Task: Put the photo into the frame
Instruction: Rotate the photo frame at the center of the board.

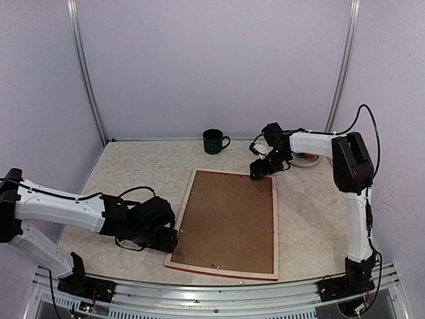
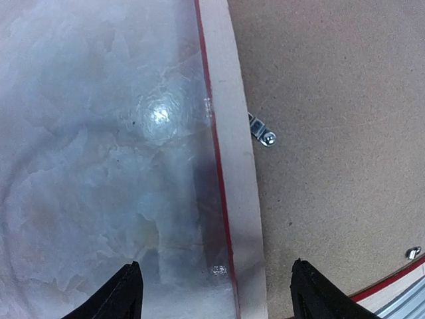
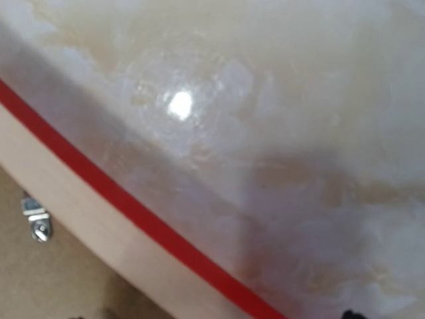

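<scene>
Left end effector (image 2: pixel 216 269), jaws apart, hangs astride the left rail of the frame (image 2: pixel 232 153), which lies back-up on the bench (image 1: pixel 133 173), long axis near-to-far. Right end effector (image 1: pixel 261 168), jaws open, sits at its far right corner. Photo unseen.

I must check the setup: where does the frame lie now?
In the top view the frame lies back up at the centre of the table, its left edge by the left tool, its far right corner by the right tool.
</scene>
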`<state>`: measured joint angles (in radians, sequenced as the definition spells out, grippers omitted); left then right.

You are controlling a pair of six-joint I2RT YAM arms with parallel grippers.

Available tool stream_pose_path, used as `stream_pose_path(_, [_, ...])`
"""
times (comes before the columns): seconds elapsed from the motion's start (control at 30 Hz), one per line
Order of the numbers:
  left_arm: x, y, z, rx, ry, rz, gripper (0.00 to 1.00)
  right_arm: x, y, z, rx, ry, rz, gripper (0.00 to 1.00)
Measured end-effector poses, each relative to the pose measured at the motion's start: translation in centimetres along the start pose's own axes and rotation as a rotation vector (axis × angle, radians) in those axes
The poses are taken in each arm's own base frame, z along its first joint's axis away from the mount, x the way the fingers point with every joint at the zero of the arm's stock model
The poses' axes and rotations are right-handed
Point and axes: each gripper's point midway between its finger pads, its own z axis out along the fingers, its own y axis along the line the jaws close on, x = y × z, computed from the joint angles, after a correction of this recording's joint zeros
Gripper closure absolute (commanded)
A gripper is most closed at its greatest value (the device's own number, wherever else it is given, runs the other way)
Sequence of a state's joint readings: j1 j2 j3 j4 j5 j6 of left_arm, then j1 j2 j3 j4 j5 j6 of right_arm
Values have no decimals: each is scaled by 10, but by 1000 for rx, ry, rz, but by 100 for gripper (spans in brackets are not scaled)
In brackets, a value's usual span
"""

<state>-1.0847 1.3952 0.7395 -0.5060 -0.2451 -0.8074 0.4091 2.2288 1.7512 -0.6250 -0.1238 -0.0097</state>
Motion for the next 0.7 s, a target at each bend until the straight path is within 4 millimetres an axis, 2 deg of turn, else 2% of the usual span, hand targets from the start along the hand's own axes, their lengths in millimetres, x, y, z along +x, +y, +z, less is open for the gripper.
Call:
stream_pose_path(0.07, [7, -3, 7, -16, 24, 23, 29, 0, -1, 0, 4, 1, 0, 17])
stream_pose_path(0.2, [21, 1, 22, -58, 72, 44, 44, 0, -1, 0, 8, 1, 0, 17])
stream_pose_path(0.33, [15, -2, 24, -66, 52, 44, 61, 0, -2, -1, 10, 2, 1, 17])
stream_pose_path(0.4, [11, -2, 25, -79, 39, 43, 67, 0, -2, -1, 11, 4, 1, 17])
stream_pose_path(0.53, [-2, 4, 29, -113, 16, 33, 69, 1, -5, 0, 14, 5, 6, 17])
stream_pose_path(0.7, [-32, 22, 40, -178, -19, -4, 69, 8, -8, 3, 17, 18, 12, 17])
